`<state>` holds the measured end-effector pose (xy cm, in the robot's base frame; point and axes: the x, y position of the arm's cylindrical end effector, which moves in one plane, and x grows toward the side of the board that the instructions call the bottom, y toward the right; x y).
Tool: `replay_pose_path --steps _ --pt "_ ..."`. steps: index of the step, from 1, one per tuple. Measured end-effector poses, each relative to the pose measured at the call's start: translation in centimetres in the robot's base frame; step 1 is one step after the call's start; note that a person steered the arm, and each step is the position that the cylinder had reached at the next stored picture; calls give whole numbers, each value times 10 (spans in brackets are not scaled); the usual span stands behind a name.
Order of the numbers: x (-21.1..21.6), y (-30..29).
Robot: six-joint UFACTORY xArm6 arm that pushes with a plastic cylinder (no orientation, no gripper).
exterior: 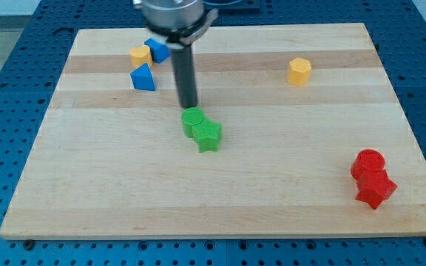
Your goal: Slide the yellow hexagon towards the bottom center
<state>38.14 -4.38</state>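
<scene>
Standing: my tip (189, 106) hangs upright over the surface (272, 185), in the upper left-centre part of the view.
Hand: the arm carries no hand, only the straight dark rod, so it holds nothing.
Tip and green blocks: the tip's end is just above the green cylinder (193, 120) toward the view's top; whether they touch cannot be told.
Green pair: the green star (208, 136) lies touching the green cylinder on its lower right side, near the middle of the surface.
Yellow hexagon: the yellow hexagon (299, 71) sits alone in the upper right part of the surface, well apart from the tip and from every other block.
Bottom centre: the yellow hexagon lies far from the bottom centre, nearer the view's top edge of the surface.
Upper left cluster: a yellow block (139, 55), shape unclear, sits beside a blue block (157, 50) that touches it on the right.
Blue triangle: a blue triangular block (143, 77) lies just below that pair, to the view's left of the rod.
Red pair: a red cylinder (367, 162) and a red star (376, 188) touch each other near the lower right corner, the star nearer the view's bottom.
Surround: the surface is pale striped wood resting on a blue perforated base (6, 89).
</scene>
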Motion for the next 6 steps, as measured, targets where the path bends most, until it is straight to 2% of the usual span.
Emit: replay_pose_path --steps 1,2,3,4,6 --pt "-31 42" --pt "-54 111" --pt "-73 127" --pt "-109 163" --pt "-110 212"
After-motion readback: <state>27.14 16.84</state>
